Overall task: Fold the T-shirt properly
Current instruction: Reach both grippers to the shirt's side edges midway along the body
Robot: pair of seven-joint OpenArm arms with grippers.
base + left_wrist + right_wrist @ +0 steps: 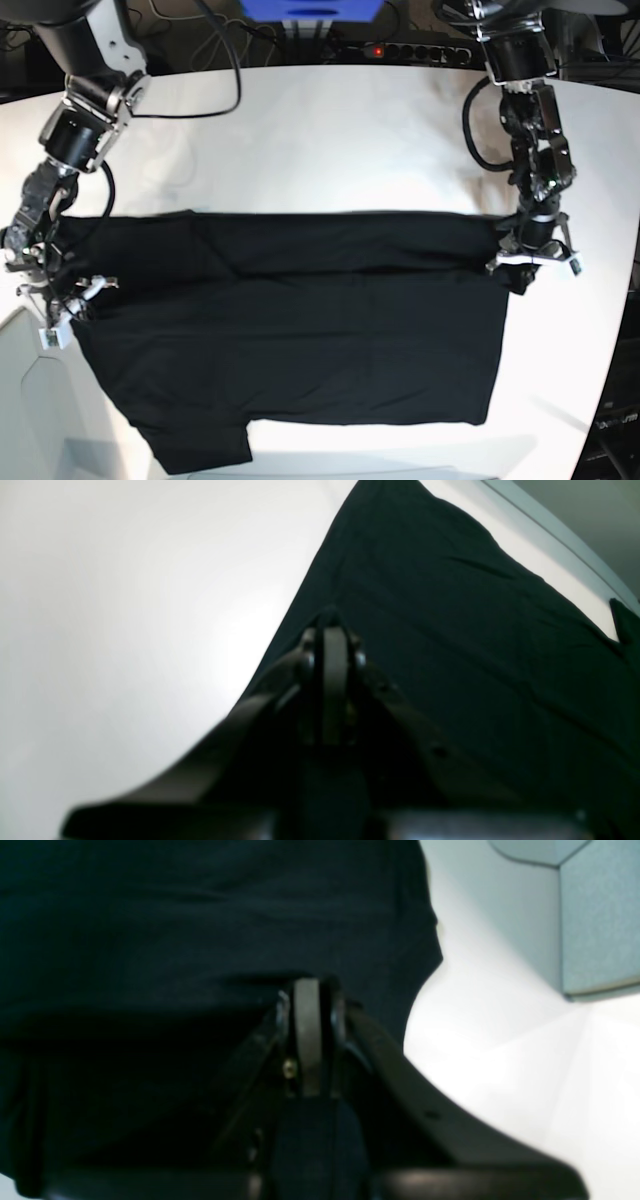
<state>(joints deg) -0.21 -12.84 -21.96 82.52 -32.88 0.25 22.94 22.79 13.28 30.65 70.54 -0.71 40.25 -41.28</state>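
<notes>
**Shirt stretched between both grippers, long axis side to side**

The table [330, 130] carries the shirt [300, 330], which lies flat and black across the near half of the surface. No print shows on the upward face. Its long axis runs from my right side to my left side, that is, from the left of the base view to its right. A band of cloth along the far edge appears already turned over onto the body, forming a straight horizontal line, and one sleeve hangs toward the near edge on my right side.

My two arms sit at opposite ends of that far band. My right gripper [62, 300] is at the end on the base view's left; my left gripper [533, 258] is at the other end, on the shirt's corner. Neither arm is nearer: each holds its own end, and the bulk of the cloth lies toward the near edge from both.

Both jaw pairs are closed. In the left wrist view, my left gripper [334, 630] pinches a ridge of black cloth. In the right wrist view, my right gripper [307, 990] is likewise clamped on cloth.

I judge that the next move is to open both grippers and let go of both ends, leaving the cloth about where it is.
</notes>
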